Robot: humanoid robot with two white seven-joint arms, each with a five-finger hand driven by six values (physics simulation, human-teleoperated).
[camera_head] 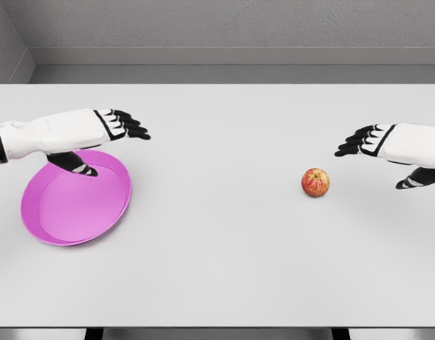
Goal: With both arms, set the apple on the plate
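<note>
Worktop: plain white slab, its near edge sits closest to my head cam, and pretty much only two things on it.

Plate: pink, shallow, with a raised rim, lying flat well off to the left of the apple. Nothing on it yet.

Apple: red-yellow, sitting upright on the worktop by itself, over toward my right side. Not touching anything.

Right hand: hanging just right of the apple and a bit farther back, fingers stretched out loose toward it, thumb dropped low. Holding nothing, no contact with the apple.

Left hand: way left of the apple, hovering over the plate's far rim, fingers relaxed and extended, thumb hanging down over the plate. Also empty.

Step I'm on: honestly looks like the very start, the reach before the grasp. Apple's untouched, so basically none of the task is done.

Next move, my guess: right hand has to come down and in around the apple and close on it without nudging it, since it'll roll. Then it's a long carry across to the plate, so probably a handover to my left hand somewhere in the middle.
</note>
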